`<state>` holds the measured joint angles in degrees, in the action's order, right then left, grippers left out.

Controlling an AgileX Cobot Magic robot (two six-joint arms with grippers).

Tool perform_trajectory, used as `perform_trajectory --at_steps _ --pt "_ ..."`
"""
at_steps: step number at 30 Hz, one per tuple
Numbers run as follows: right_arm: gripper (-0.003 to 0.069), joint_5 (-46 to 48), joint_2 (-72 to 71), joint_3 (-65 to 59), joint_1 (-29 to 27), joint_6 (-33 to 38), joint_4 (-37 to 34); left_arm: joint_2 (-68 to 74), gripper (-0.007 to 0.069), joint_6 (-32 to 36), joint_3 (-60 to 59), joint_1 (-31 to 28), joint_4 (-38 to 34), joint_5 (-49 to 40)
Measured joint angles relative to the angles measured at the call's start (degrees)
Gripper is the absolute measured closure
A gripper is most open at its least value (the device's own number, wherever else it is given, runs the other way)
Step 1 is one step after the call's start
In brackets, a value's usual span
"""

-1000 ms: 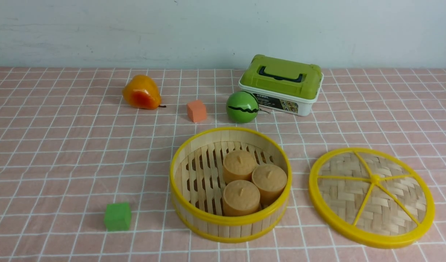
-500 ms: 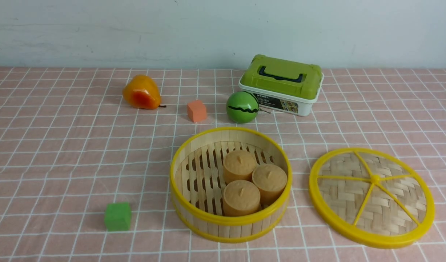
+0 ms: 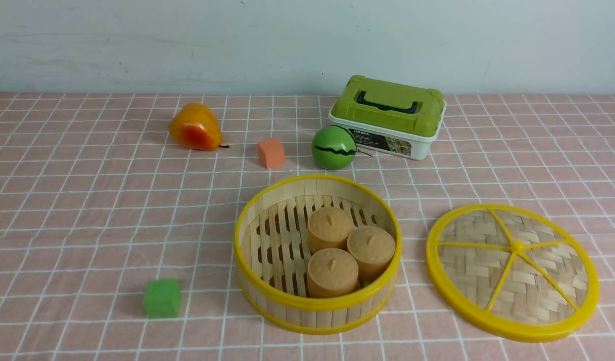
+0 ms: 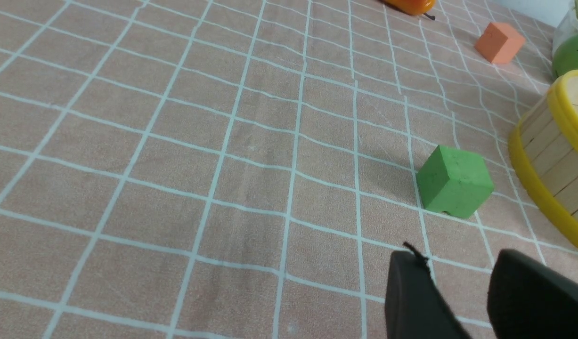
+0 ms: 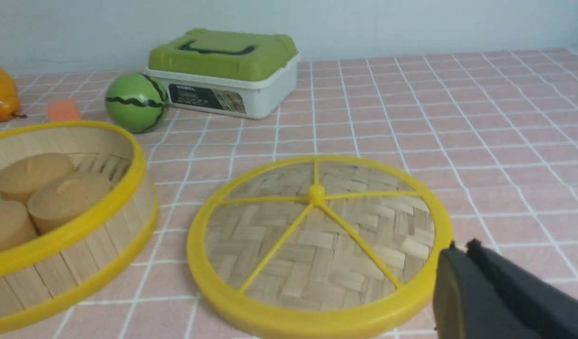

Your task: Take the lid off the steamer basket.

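Note:
The steamer basket [image 3: 267, 296] stands open near the front middle, with three tan buns [image 3: 332, 271] inside. It also shows in the right wrist view [image 5: 81, 263] and the left wrist view [image 4: 548, 160]. The lid [image 3: 513, 271] lies flat on the cloth to the basket's right, apart from it; it also shows in the right wrist view [image 5: 317, 245]. My left gripper [image 4: 458, 268] is open and empty above the cloth, near a green cube. My right gripper [image 5: 460, 249] is shut and empty, just past the lid's rim. Neither gripper shows in the front view.
A green cube [image 3: 162, 298] sits left of the basket. At the back stand a pear [image 3: 194, 128], an orange cube [image 3: 270, 153], a green ball [image 3: 334, 147] and a white box with green lid [image 3: 390, 118]. A pink checked cloth [image 3: 86, 210] covers the table.

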<state>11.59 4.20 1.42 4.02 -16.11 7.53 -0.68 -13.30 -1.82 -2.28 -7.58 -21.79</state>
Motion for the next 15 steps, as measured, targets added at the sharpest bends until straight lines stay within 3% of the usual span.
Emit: perform_trajectory --at_steps 6,15 --pt "0.0684 3.12 -4.68 -2.94 -1.71 -3.21 0.93 0.0 0.0386 0.0 0.0 0.0 0.0 0.0" --pt "0.0684 8.89 -4.79 -2.78 -5.74 7.43 -6.56 0.0 0.0386 0.0 0.0 0.0 0.0 -0.02"
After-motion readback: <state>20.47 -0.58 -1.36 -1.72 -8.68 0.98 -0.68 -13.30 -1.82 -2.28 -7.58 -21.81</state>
